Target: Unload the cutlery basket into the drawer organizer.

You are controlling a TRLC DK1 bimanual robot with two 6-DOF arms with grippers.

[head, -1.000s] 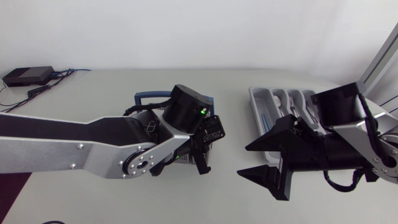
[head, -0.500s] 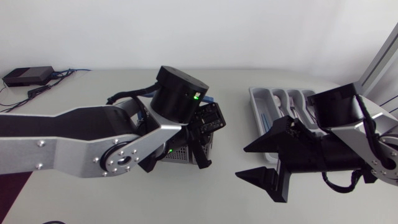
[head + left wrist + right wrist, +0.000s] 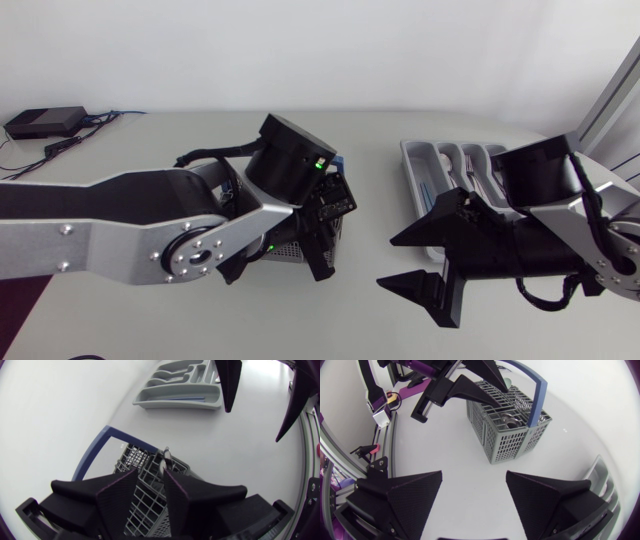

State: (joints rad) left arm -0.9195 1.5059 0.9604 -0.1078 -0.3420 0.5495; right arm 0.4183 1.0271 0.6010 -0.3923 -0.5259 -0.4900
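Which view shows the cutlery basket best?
Right wrist view: the cutlery basket shows nearly whole, handle included. In the head view my left arm covers most of it; the left wrist view shows only part.

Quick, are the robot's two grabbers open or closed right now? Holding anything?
Left gripper: open, holding nothing, just above the cutlery basket.
Right gripper: open wide, holding nothing.
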